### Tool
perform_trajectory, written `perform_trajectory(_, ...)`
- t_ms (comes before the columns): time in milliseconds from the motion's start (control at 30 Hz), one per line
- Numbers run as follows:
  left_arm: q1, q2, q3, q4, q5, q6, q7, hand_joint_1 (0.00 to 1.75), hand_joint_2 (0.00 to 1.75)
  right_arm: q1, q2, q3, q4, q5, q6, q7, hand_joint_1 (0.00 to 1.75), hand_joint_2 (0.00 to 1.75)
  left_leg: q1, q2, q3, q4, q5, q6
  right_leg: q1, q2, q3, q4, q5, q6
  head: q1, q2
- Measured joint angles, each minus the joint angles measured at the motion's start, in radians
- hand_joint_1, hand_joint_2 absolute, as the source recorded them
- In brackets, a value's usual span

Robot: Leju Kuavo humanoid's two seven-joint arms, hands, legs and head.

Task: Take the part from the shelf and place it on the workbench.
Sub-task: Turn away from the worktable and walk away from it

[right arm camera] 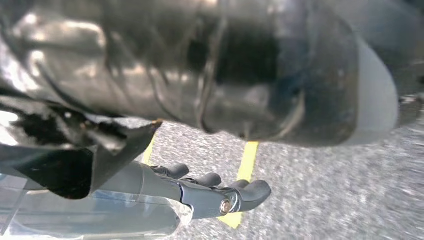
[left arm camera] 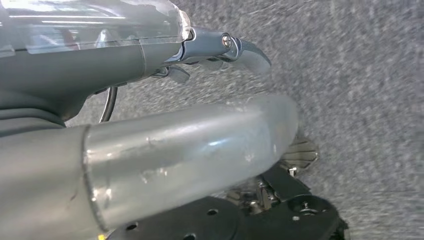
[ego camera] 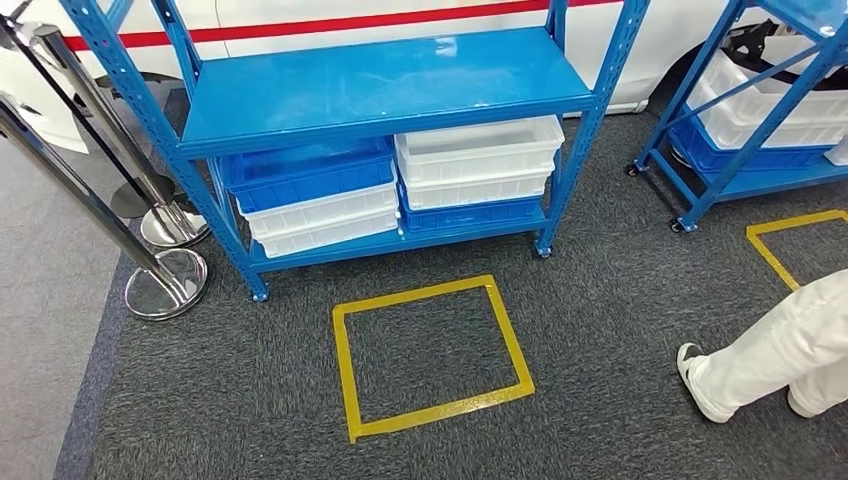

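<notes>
A blue metal shelf (ego camera: 390, 85) stands ahead of me in the head view, its upper board bare and glossy. Stacked white and blue bins (ego camera: 478, 160) sit on its lower board. My left hand (left arm camera: 175, 150) hangs over grey carpet in the left wrist view, its thick thumb and dark fingers (left arm camera: 230, 47) apart with nothing between them. My right hand (right arm camera: 210, 192) also hangs over the carpet, fingers stretched out below a dark glossy thumb (right arm camera: 280, 75), and only floor shows in the gap.
A yellow tape square (ego camera: 343, 370) marks the carpet in front of the shelf. A person's white trouser leg and shoe (ego camera: 790, 350) stand at the right. Chrome stanchions (ego camera: 165, 280) stand left. A second blue shelf (ego camera: 760, 130) with bins is at the back right.
</notes>
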Motion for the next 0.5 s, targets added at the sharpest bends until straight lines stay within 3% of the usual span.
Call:
perform_trajectory(133, 0.001, 0.0, 0.0, 0.0, 0.001, 0.001, 0.0, 0.0, 0.0, -0.006, 0.001, -0.002, 0.002, 0.002, 0.0, -0.004, 0.0, 0.0, 0.0, -0.002, 0.026, -0.025, 0.001, 0.031, 0.0, -0.001, 0.007, 0.033, -0.006, 0.024, 0.0, 0.0)
perform_trajectory(200, -0.001, 0.0, 0.0, 0.0, 0.001, 0.001, 0.0, 0.0, 0.0, -0.009, 0.0, -0.003, 0.003, 0.002, 0.0, -0.005, 0.0, 0.0, 0.003, -0.003, 0.047, -0.034, -0.005, 0.042, -0.003, -0.001, -0.045, 0.123, -0.024, 0.033, 0.0, 0.0)
perform_trajectory(267, -0.003, 0.0, 0.0, 0.0, 0.001, 0.001, 0.0, 0.0, 0.0, -0.01, 0.0, -0.003, 0.004, 0.002, 0.0, -0.005, 0.0, 0.0, 0.002, -0.003, 0.06, -0.036, -0.018, 0.047, -0.004, -0.001, -0.128, 0.238, -0.072, 0.041, 0.0, 0.0)
perform_trajectory(333, -0.001, 0.0, 0.0, 0.0, 0.001, 0.001, 0.0, 0.0, 0.0, -0.009, 0.0, -0.003, 0.005, 0.002, 0.0, -0.005, 0.0, 0.0, 0.002, -0.005, 0.079, -0.035, -0.036, 0.046, -0.004, -0.001, -0.182, 0.278, -0.092, 0.043, 0.0, 0.0)
perform_trajectory(367, 0.0, 0.0, 0.0, 0.0, 0.001, 0.001, 0.0, 0.0, 0.0, -0.008, 0.0, -0.004, 0.006, 0.002, 0.0, -0.005, 0.0, 0.0, 0.002, -0.006, 0.092, -0.036, -0.045, 0.045, -0.004, -0.001, -0.188, 0.252, -0.072, 0.041, 0.0, 0.0)
perform_trajectory(433, 0.002, -0.001, 0.0, 0.0, 0.001, 0.001, 0.0, 0.0, 0.0, -0.006, -0.001, -0.005, 0.008, 0.003, 0.0, -0.005, 0.0, 0.0, 0.002, -0.007, 0.119, -0.037, -0.067, 0.041, -0.001, -0.001, -0.168, 0.137, 0.024, 0.031, 0.0, 0.0)
perform_trajectory(500, -0.001, -0.002, 0.0, 0.0, 0.002, 0.001, 0.0, 0.0, 0.0, -0.007, -0.001, -0.007, 0.01, 0.006, 0.0, -0.005, 0.0, 0.0, 0.001, -0.008, 0.137, -0.04, -0.086, 0.031, 0.008, -0.001, -0.154, 0.055, 0.082, 0.018, 0.0, 0.0)
